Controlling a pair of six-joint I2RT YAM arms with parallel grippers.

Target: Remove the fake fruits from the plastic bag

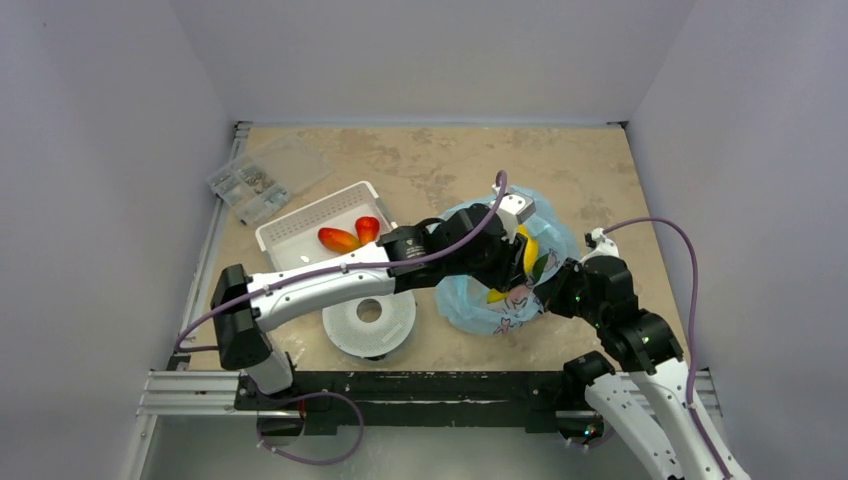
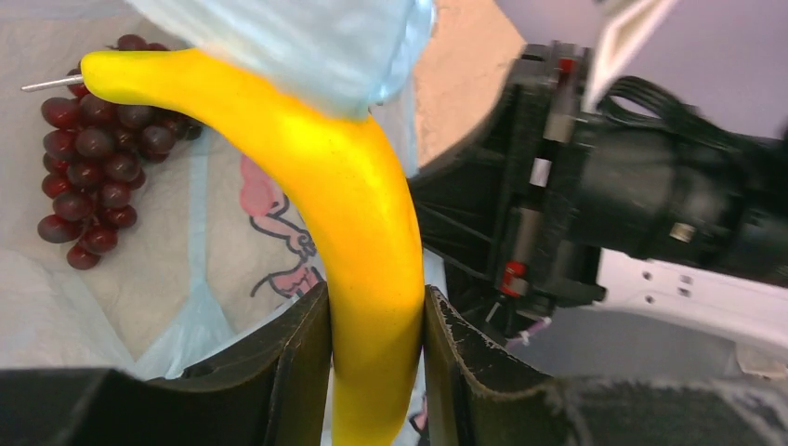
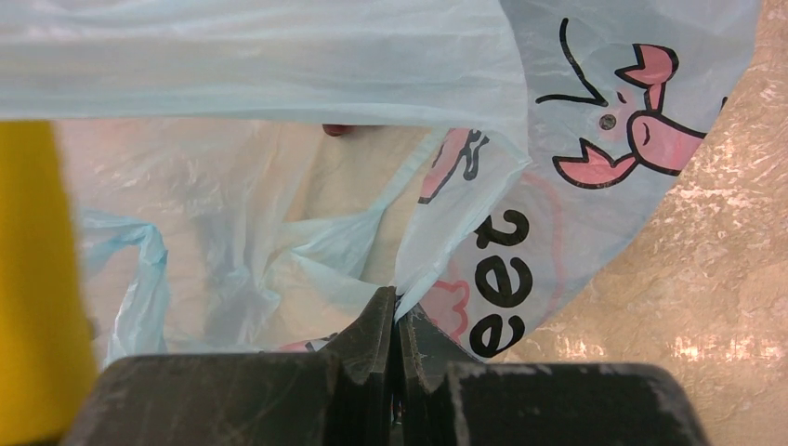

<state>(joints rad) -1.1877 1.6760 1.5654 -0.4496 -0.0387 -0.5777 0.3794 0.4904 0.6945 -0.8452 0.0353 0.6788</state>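
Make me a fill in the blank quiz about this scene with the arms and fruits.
The left gripper is shut on a yellow ____.
The right gripper pinches the rim of the light-blue plastic ____.
The dark purple ____ have not yet been taken out.
The orange-red mango lies in the white ____.
Missing: banana; bag; grapes; basket.

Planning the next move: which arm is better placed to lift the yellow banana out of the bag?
Left. The left fingers clamp the yellow plastic banana; the right fingers are shut on the thin light-blue plastic bag.
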